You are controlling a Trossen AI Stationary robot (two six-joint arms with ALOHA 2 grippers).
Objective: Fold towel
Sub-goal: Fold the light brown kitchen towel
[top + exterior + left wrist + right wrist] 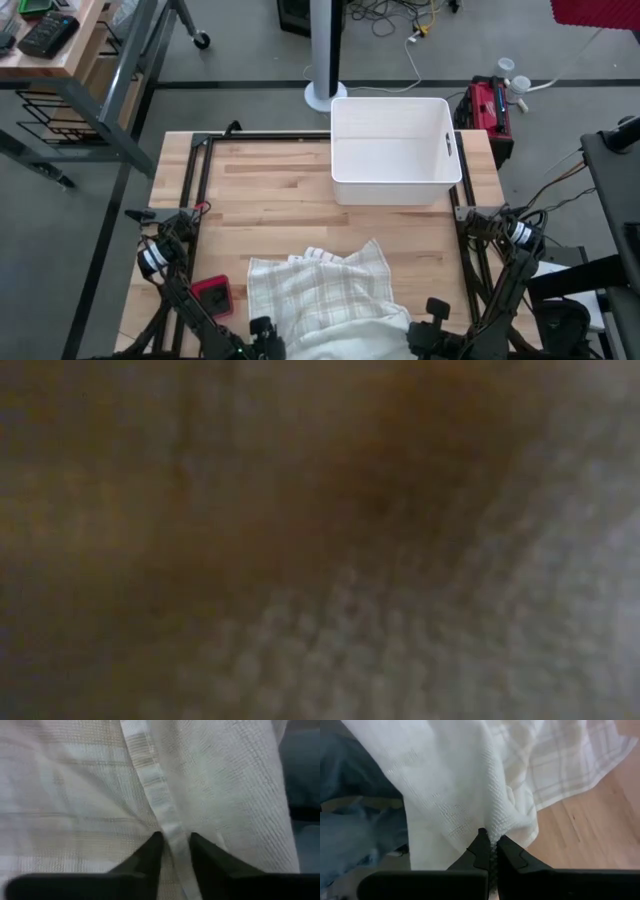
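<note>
A white towel point(320, 295) with faint plaid lines lies rumpled at the middle of the table's near edge, and part of it hangs over that edge. It fills the low view as a blurred weave point(400, 640). My left gripper point(265, 330) is at the towel's near left part, its fingertips closing around a hem band point(175, 842). At the towel's near right part, my right gripper point(432, 318) is shut on bunched cloth point(491, 840) and holds it above the table. My left gripper has the towel's woven hem band point(172, 827) between its two fingertips, which come from above and slant down. The fingers stand one on each side of the band, which runs along between them. The cloth around it lies in loose folds. My right gripper pinches a bunched fold of the towel point(494, 827) between its two fingertips, slanting down from above. Several layers are gathered there. That part is lifted. The cloth falls away from the fingers in drapes, and its far part point(570, 765) rests on the table.
A white plastic bin point(395, 150) stands at the table's far edge, right of centre. A small red object point(212, 293) lies on the wood left of the towel. Bare wooden tabletop point(270, 190) stretches between towel and bin. Blue cloth point(360, 835) shows beyond the table's near edge.
</note>
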